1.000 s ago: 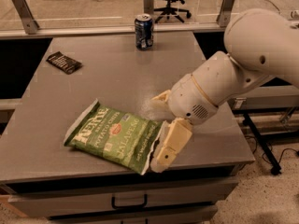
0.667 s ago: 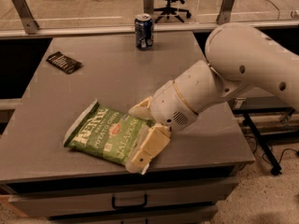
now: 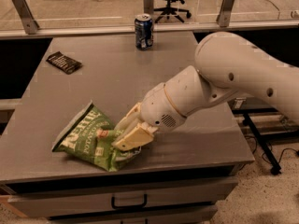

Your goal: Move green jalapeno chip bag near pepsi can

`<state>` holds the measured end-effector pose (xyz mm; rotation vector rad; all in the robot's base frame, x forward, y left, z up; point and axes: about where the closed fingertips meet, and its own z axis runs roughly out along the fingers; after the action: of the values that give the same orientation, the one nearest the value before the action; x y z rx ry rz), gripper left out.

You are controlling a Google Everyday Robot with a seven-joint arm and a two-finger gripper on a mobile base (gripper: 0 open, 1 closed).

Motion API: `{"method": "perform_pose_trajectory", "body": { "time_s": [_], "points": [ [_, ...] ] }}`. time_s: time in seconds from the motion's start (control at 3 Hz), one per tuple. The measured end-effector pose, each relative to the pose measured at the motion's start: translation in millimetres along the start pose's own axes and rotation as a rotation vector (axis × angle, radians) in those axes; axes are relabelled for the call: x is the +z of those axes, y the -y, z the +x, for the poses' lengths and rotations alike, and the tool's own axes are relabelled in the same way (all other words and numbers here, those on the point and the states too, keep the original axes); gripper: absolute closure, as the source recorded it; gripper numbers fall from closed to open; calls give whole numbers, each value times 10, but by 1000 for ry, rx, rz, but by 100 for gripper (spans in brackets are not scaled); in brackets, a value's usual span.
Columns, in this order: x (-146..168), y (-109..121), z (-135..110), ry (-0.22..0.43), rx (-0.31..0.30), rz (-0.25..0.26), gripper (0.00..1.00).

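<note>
The gripper [image 3: 122,135] sits at 3 o'clock on the green jalapeno chip bag [image 3: 81,139] (clamped or not, I cannot tell), likely to drag it toward the pepsi can [image 3: 144,31] at 12 o'clock.

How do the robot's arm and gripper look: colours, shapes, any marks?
The arm is built of smooth, rounded white shells, with a few small dark round holes and a dotted vent patch near the wrist. No loose cables show. The gripper, at the green jalapeno chip bag near the front of the table, is pale cream-yellow and blocky.
</note>
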<state>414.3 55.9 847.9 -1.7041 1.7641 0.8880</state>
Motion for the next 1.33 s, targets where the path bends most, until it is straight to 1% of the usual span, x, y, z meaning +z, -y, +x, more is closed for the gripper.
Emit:
{"method": "perform_pose_trajectory", "body": {
  "time_s": [0.33, 0.67, 1.0, 1.33],
  "points": [
    [-298, 226, -147, -3, -31, 87, 88],
    [-893, 548, -339, -9, -83, 231, 100],
    [-1049, 611, -462, 3, -103, 266, 100],
    [-1049, 610, -462, 3, -103, 266, 100]
  ]
}}
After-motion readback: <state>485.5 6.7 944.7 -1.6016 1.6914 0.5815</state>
